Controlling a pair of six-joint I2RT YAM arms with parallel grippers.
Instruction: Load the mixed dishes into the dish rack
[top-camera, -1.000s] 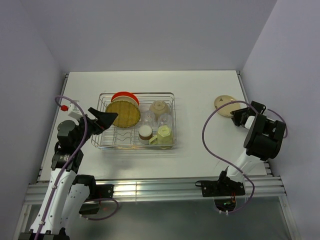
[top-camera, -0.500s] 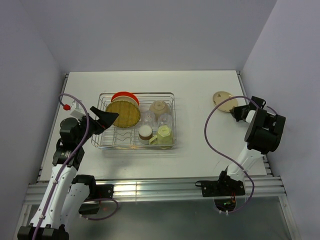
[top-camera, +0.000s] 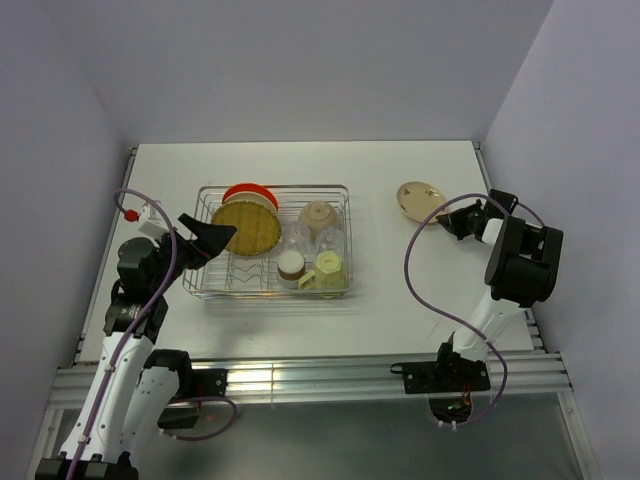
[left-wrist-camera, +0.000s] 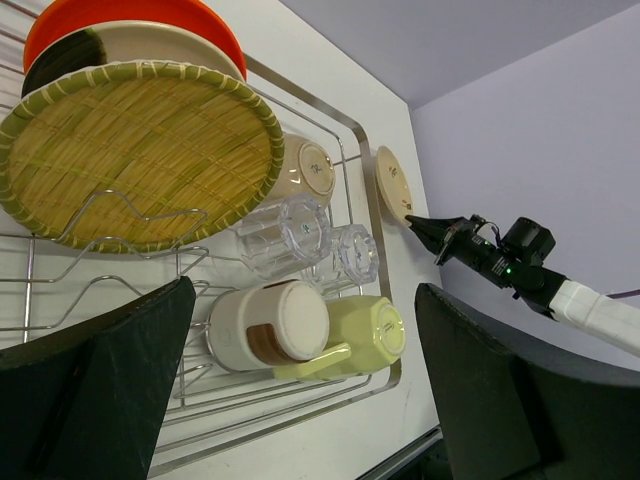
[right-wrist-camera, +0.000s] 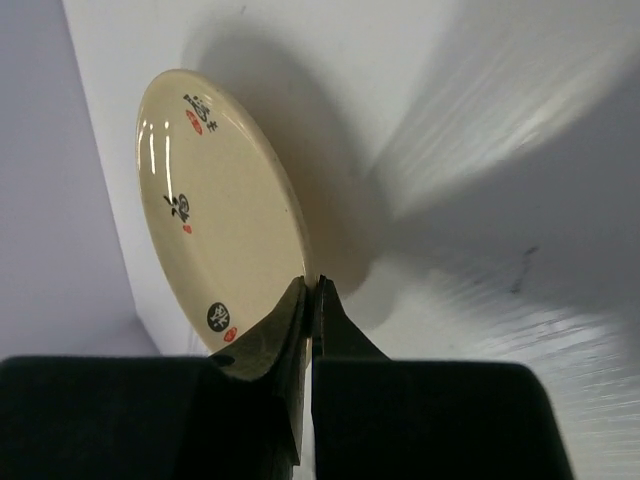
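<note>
Top external view: the silver dish rack (top-camera: 240, 272) sits in the middle of the white desk (top-camera: 400, 290) with dishes inside. At the left of the frame, the left end effector (top-camera: 208, 238) hangs wide open at the rack's left side, holding nothing. At the right, the right end effector (top-camera: 445, 218) is closed on the rim of a cream plate (top-camera: 415, 197). Left wrist view: a yellow woven plate (left-wrist-camera: 140, 150) and an orange plate (left-wrist-camera: 120, 18) stand in the rack, and a pale green mug (left-wrist-camera: 370, 330) lies lower down. Right wrist view: two black fingers (right-wrist-camera: 275, 340) pinch the tilted cream plate's edge.
</note>
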